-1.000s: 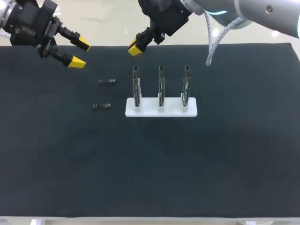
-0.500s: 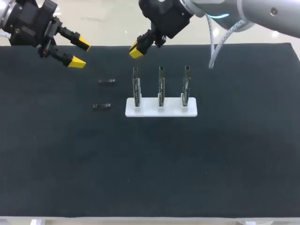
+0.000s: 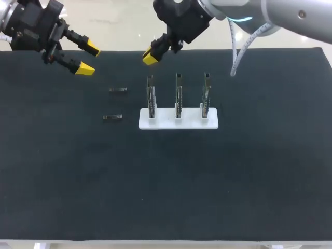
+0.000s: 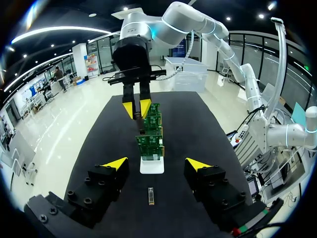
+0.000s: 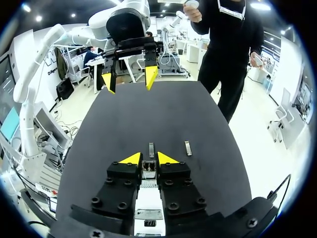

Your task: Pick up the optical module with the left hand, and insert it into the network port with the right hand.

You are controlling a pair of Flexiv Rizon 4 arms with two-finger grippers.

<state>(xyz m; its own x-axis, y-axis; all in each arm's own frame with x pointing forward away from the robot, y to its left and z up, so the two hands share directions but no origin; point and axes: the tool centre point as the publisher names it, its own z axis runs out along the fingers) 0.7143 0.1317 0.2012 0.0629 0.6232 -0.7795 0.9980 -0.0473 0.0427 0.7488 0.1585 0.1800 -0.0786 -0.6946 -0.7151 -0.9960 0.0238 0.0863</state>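
Two small dark optical modules lie on the black mat, one [image 3: 118,90] farther back and one [image 3: 112,118] nearer, both left of the white stand [image 3: 178,123]. The stand carries three upright port boards [image 3: 151,96]. My left gripper [image 3: 89,59] hangs open at the back left, above and beyond the modules, with nothing in it. My right gripper [image 3: 150,56] hovers just behind the leftmost board. Its fingers stand close together on a small metallic module [image 5: 148,168] in the right wrist view. From the left wrist, one module [image 4: 151,195] lies ahead, before the stand [image 4: 152,167].
The black mat [image 3: 166,187] covers the whole table and is bare in front of the stand. A white cable [image 3: 236,52] loops down from my right arm behind the rightmost board.
My right gripper dipped slightly toward the leftmost board, then held still. The left arm and the modules on the mat have not moved.
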